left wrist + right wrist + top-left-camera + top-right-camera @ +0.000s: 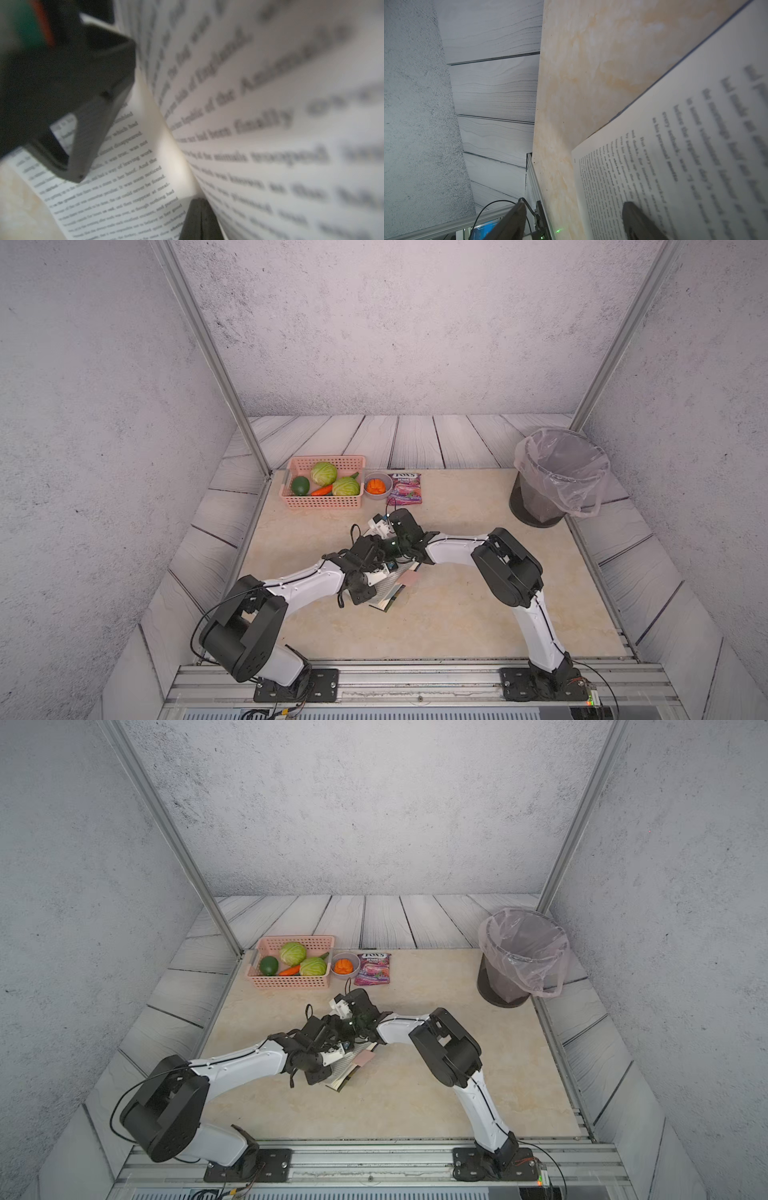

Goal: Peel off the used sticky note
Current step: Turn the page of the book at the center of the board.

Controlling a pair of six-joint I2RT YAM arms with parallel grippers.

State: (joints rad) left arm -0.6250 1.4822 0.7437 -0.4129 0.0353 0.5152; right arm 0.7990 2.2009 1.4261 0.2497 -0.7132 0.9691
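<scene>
An open book (388, 598) (343, 1080) lies at the middle of the table, under both wrists. The pink sticky note (409, 578) (364, 1059) sits on its right-hand page, at the edge nearest the right arm. My left gripper (200, 205) is shut, its tips lying in the gutter between a flat page (116, 187) and a lifted, curling page (270, 124); no paper shows between its fingers. My right gripper (574, 216) is open, with one finger (639, 220) above the book's page (675, 166) and the other finger (508, 222) off the book. Neither wrist view shows the note.
At the back left stands a pink basket (322, 502) of toy vegetables, then a grey bowl (368, 494) and a purple candy bag (405, 489). A lined bin (536, 506) is at the back right. A dark finger (83, 108) of the right gripper hovers over the flat page.
</scene>
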